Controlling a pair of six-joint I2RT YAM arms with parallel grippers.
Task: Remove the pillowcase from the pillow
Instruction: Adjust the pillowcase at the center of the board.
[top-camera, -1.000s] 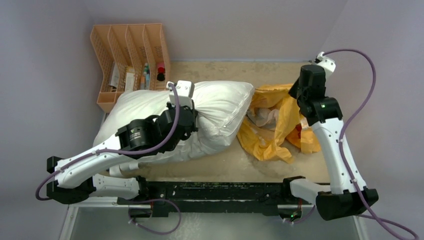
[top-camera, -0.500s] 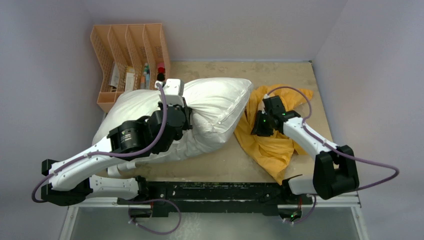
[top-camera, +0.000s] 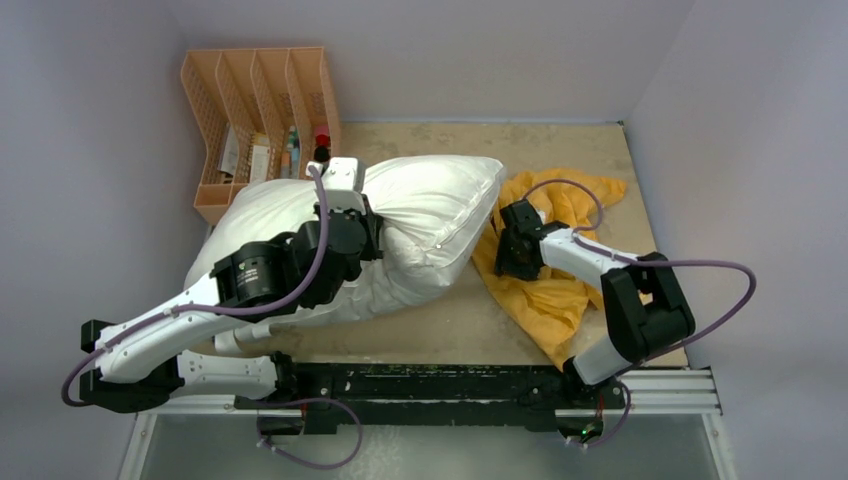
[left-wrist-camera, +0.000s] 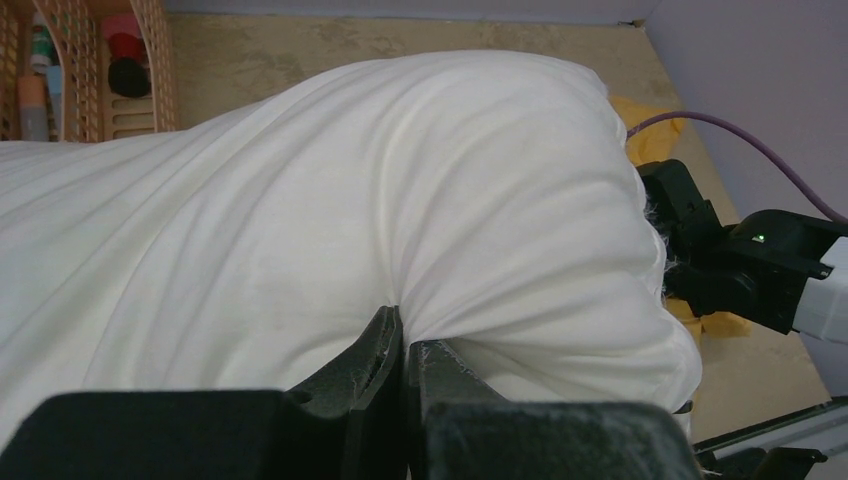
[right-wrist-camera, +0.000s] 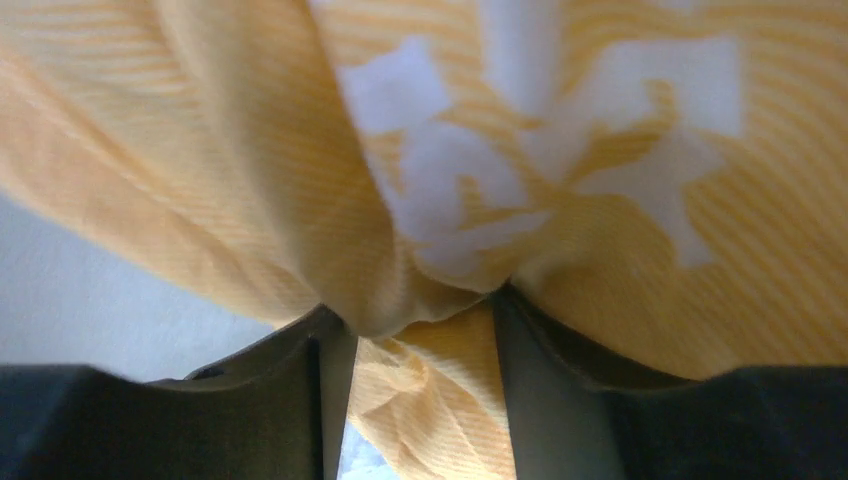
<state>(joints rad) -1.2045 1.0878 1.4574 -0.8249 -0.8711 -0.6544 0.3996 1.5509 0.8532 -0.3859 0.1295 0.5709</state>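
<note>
The plump white pillow (top-camera: 430, 215) is held up bare over the table's left half. My left gripper (top-camera: 375, 235) presses into its middle, shut on a pinched fold of the pillow (left-wrist-camera: 400, 200) at the fingertips (left-wrist-camera: 405, 335). The orange-yellow pillowcase (top-camera: 560, 290) lies in a crumpled heap on the table right of the pillow, separate from it. My right gripper (top-camera: 505, 250) rests low on the heap's left edge beside the pillow's end. In the right wrist view its jaws (right-wrist-camera: 420, 320) stand apart, with loose pillowcase cloth (right-wrist-camera: 250, 150) with white lettering draped over and between them.
An orange mesh file organizer (top-camera: 255, 120) holding bottles stands at the back left, close behind the pillow. Grey walls close in the tan table (top-camera: 440, 135) on three sides. A black rail (top-camera: 430, 385) runs along the near edge. The right arm's wrist (left-wrist-camera: 740, 265) sits just past the pillow's end.
The right arm came down from a raised position to the table, and its jaws opened from shut. The left gripper stayed shut on the pillow, shifting slightly.
</note>
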